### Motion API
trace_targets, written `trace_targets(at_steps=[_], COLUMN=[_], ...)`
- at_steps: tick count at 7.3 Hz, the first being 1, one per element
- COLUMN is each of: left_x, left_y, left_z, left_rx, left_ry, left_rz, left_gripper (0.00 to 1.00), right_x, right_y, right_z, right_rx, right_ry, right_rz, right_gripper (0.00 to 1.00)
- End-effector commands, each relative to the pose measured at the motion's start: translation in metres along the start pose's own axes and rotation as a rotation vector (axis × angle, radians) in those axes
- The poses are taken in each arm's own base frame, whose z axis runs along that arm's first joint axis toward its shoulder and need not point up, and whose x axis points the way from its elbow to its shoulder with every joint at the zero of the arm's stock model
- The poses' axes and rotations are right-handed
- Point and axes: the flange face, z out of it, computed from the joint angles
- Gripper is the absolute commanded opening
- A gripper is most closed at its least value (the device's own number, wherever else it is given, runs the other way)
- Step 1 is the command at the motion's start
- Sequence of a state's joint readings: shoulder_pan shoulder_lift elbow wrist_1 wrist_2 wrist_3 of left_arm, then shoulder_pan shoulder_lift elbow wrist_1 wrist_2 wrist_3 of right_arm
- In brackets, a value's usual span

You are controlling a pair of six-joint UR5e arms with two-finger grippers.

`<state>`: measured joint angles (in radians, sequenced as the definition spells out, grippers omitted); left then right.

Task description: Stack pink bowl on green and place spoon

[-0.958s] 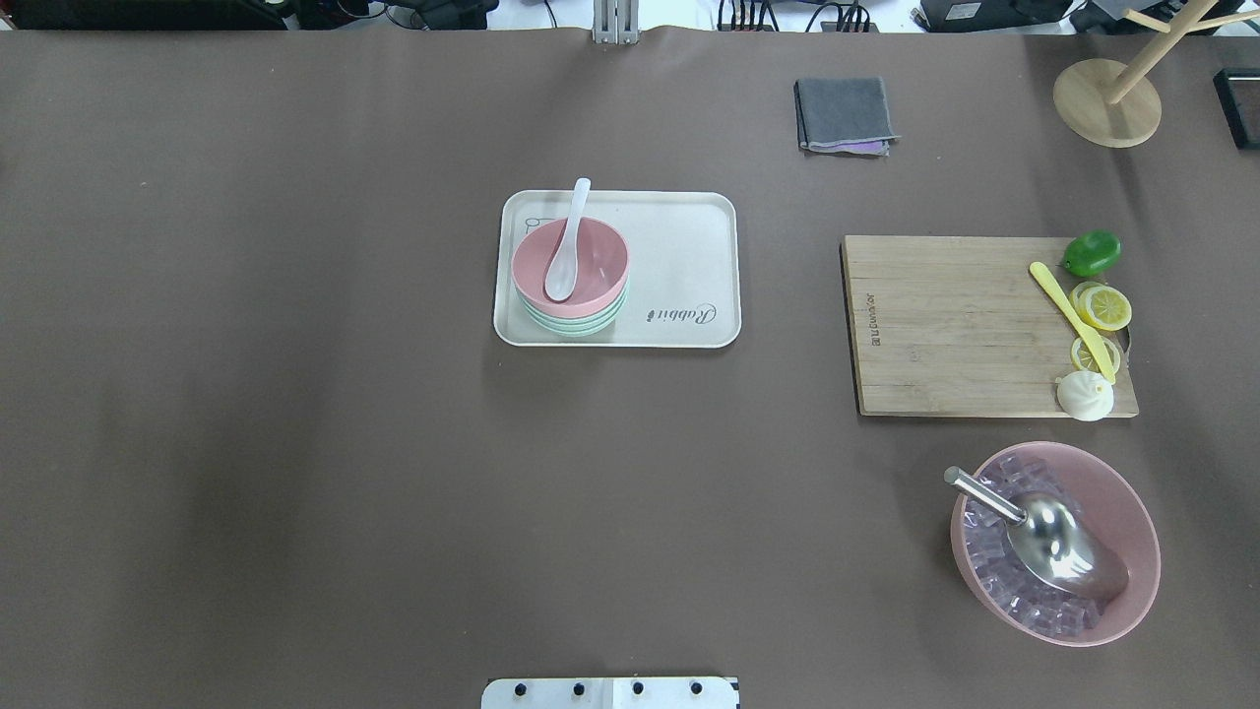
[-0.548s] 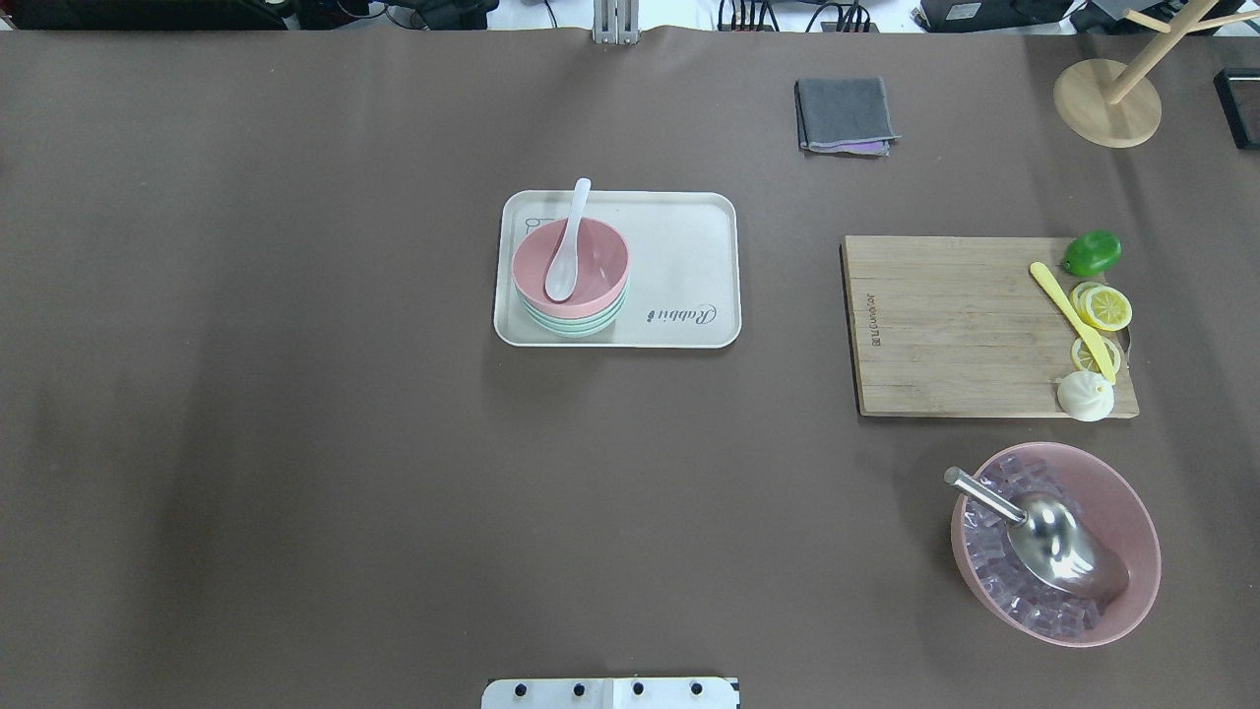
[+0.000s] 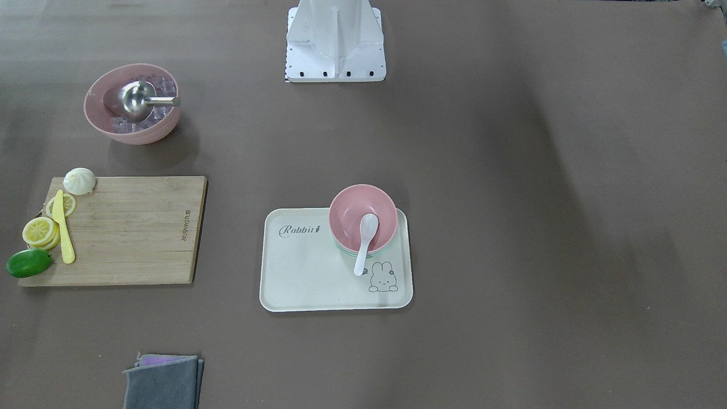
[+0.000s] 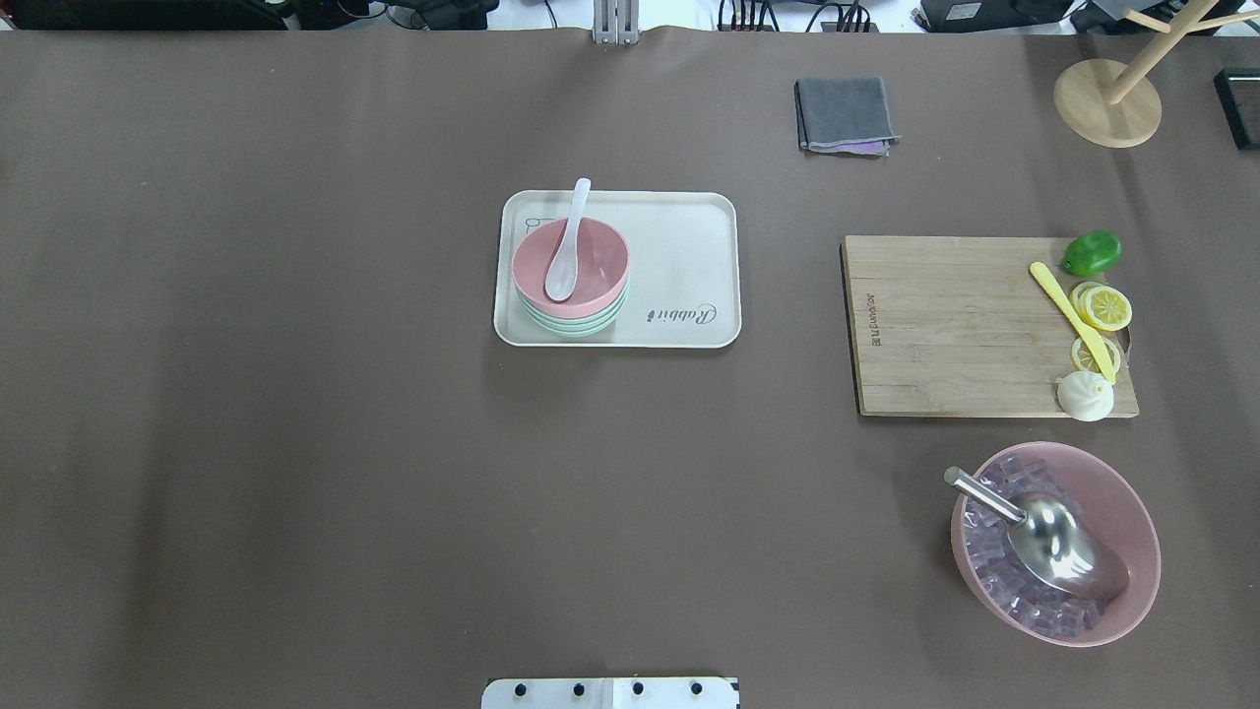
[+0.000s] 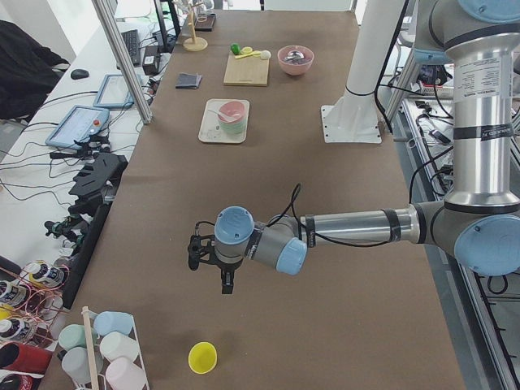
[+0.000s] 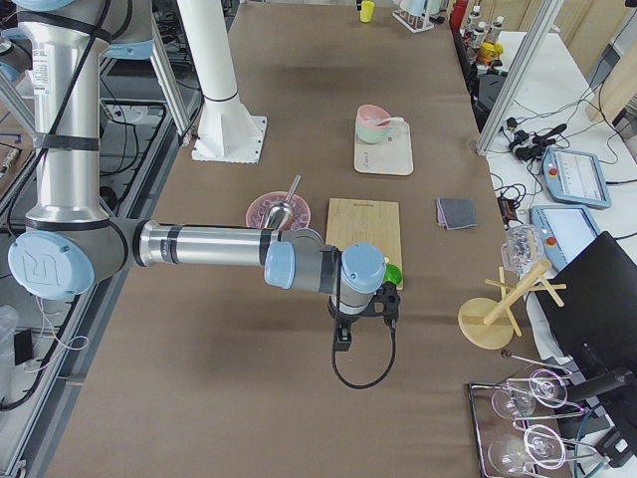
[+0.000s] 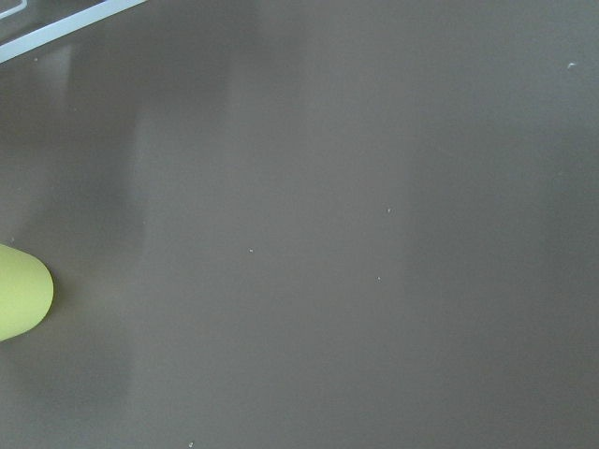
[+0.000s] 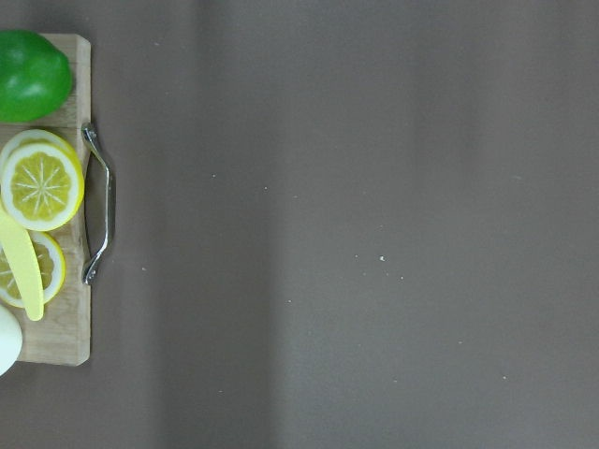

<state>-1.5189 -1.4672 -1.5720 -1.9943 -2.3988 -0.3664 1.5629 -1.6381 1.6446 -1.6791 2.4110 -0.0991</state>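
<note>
The pink bowl (image 4: 596, 258) sits nested on top of the green (image 4: 571, 324) bowl stack, at the left of a cream tray (image 4: 679, 256). The white spoon (image 4: 564, 261) lies with its head in the pink bowl and its handle over the far rim. The front view shows the same: pink bowl (image 3: 353, 207), spoon (image 3: 363, 245), tray (image 3: 306, 272). My left gripper (image 5: 227, 284) shows only in the left side view, far from the tray. My right gripper (image 6: 341, 344) shows only in the right side view, past the cutting board. Both are open.
A wooden cutting board (image 4: 945, 325) with a lime, lemon slices and a yellow knife lies to the right. A larger dusky-pink bowl (image 4: 1132, 497) holds clear cubes and a steel scoop. A grey cloth (image 4: 845, 113) and a wooden stand (image 4: 1105, 103) sit at the back. A yellow cup (image 5: 202, 357) lies near the left gripper.
</note>
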Motion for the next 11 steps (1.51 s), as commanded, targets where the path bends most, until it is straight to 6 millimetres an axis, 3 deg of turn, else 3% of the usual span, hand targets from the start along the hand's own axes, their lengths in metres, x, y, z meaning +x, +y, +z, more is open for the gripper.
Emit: trace_targets(at_steps=[1, 3, 4, 7, 8, 10, 11], left_x=[0.031, 0.041, 0.050, 0.052, 0.045, 0.049, 0.040], left_y=[-0.004, -0.004, -0.003, -0.003, 0.001, 0.005, 0.008], left_z=[-0.040, -0.043, -0.033, -0.021, -0.024, -0.036, -0.050], left_rx=[-0.025, -0.018, -0.039, -0.042, -0.048, -0.097, -0.113], left_ry=[0.013, 0.007, 0.004, -0.061, -0.063, -0.077, -0.083], left_rz=[-0.050, -0.028, -0.009, 0.030, 0.087, 0.098, 0.096], left_gripper=[0.98, 0.98, 0.98, 0.98, 0.98, 0.98, 0.98], right_x=[-0.002, -0.003, -0.004, -0.005, -0.006, -0.009, -0.010], right_y=[0.000, 0.000, -0.001, -0.003, -0.003, -0.004, -0.004], right_z=[0.000, -0.003, -0.004, -0.006, -0.006, -0.009, -0.010], right_rx=[0.001, 0.007, 0.010, 0.013, 0.014, 0.019, 0.024], right_ry=[-0.014, -0.015, -0.015, -0.015, -0.015, -0.017, -0.026], right_rz=[0.000, -0.001, -0.001, 0.002, 0.000, -0.004, -0.005], right_gripper=[1.00, 1.00, 1.00, 1.00, 1.00, 1.00, 1.00])
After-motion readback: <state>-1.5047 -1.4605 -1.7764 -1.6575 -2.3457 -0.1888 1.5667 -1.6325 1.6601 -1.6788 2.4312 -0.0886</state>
